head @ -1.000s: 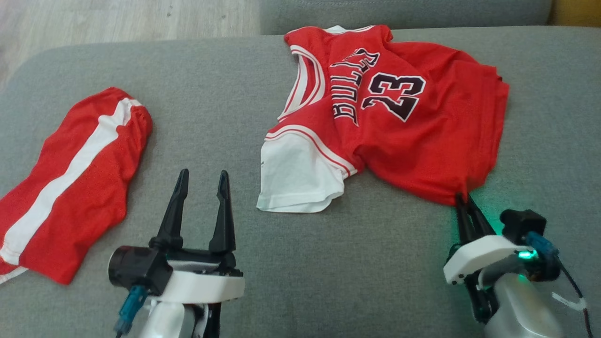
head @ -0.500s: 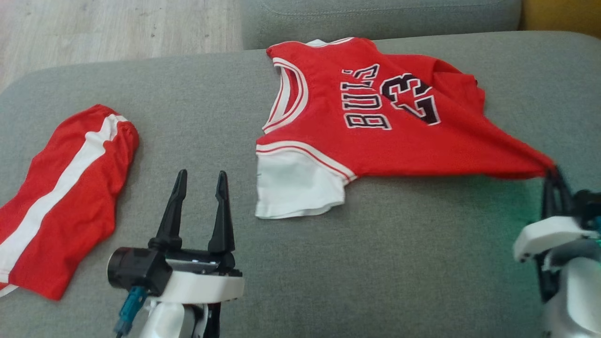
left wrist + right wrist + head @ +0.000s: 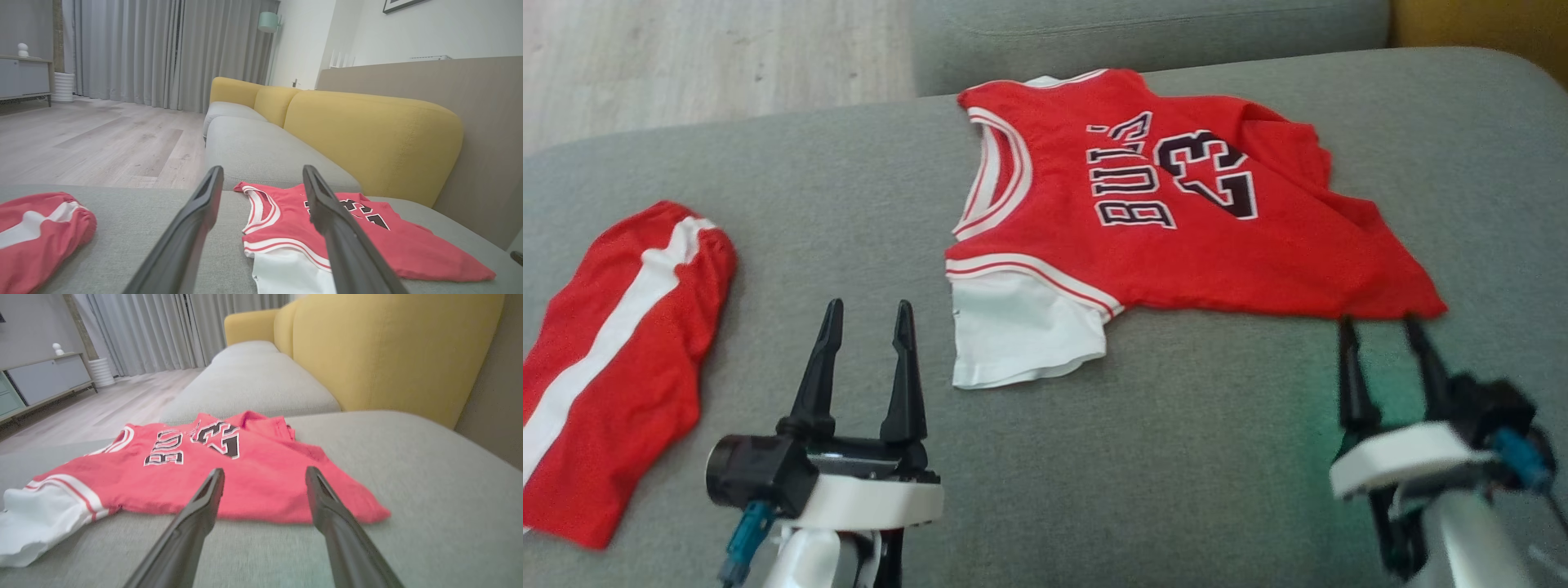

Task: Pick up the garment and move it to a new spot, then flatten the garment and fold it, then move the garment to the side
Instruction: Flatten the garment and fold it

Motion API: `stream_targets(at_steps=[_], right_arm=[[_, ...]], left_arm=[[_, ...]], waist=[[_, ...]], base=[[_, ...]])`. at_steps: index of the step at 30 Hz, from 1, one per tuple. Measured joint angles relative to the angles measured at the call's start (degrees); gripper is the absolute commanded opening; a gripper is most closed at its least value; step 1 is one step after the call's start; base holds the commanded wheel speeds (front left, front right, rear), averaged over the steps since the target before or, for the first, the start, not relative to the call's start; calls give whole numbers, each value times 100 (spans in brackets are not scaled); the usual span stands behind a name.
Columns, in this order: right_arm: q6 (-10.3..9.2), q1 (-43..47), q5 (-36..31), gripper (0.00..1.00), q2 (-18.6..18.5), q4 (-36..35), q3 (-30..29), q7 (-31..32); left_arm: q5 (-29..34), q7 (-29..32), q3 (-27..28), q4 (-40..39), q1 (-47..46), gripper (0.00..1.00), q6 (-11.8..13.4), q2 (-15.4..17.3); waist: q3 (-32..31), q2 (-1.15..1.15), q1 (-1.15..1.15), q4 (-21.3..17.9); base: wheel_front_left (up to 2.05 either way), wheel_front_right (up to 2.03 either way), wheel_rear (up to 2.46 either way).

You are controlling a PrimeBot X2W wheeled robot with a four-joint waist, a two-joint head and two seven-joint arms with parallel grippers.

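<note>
The jersey (image 3: 1176,220) is lying spread at the upper centre of the head view on the sofa cushion (image 3: 1217,474), one hem corner stretching toward the lower right, likely for flattening. The right gripper (image 3: 1379,327) is hovering just below that corner, fingers wide, gripping nothing. The left gripper (image 3: 867,306) is idling wide and empty at lower left, near the shorts (image 3: 621,359).

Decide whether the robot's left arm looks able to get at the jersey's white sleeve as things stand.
Probably yes. The left gripper is open, and only bare grey cushion lies between its fingers and the white sleeve.
</note>
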Motion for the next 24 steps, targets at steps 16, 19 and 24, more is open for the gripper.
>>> stream_targets(at_steps=[16,19,24], right_arm=[[0,195,192,100,-2,-370,374,-38],[-1,104,191,100,-2,-424,344,-40],[0,81,84,100,-2,-450,330,-54]], left_arm=[[178,1,-385,1229,-2,100,-167,-5],[193,0,-448,1636,-74,100,-160,-1],[193,53,-491,2305,-413,100,-51,-2]], waist=[[86,0,0,-344],[159,0,1,-383],[256,0,1,-443]], base=[[0,0,0],[0,0,0],[0,0,0]])
